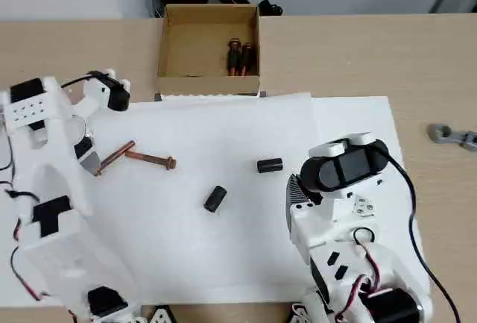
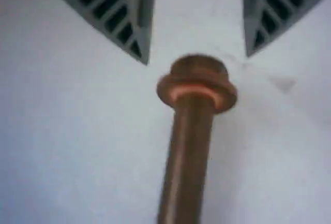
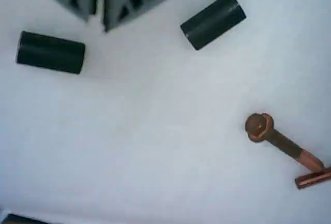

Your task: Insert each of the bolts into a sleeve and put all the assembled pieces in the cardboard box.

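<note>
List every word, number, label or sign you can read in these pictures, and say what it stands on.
None: no readable text shows on the cardboard box, the bolts, the sleeves, the white sheet or the arms.

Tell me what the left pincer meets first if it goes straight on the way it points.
The left pincer, open, would likely meet the copper bolt, head first, lying on the white sheet ahead of its gap; how near is unclear.
</note>
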Robot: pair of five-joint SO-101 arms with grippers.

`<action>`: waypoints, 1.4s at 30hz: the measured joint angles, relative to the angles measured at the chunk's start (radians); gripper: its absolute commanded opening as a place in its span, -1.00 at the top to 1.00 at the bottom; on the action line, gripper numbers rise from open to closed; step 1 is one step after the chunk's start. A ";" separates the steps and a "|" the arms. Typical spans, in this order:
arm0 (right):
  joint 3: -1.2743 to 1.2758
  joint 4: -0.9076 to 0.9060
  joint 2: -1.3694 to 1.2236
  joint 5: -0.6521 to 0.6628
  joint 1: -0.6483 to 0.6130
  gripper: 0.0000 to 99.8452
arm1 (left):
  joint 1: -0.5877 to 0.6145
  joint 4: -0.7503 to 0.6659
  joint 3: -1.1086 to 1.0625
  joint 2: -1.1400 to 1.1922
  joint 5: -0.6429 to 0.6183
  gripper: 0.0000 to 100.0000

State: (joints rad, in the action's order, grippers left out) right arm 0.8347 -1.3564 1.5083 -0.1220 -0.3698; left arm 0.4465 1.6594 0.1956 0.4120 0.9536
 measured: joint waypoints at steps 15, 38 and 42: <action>0.000 0.000 0.000 0.000 0.000 0.99 | -0.029 -0.121 0.029 0.187 -0.077 0.78; 0.000 0.000 0.000 0.000 0.000 0.99 | -0.046 0.006 0.187 0.123 0.072 0.99; 0.000 0.000 0.000 0.000 0.000 0.99 | -0.044 0.043 0.222 0.051 0.094 0.99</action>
State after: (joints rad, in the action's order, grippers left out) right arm 0.8347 -1.3564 1.5083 -0.1220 -0.3698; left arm 0.4020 1.7024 0.4181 0.4626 1.0472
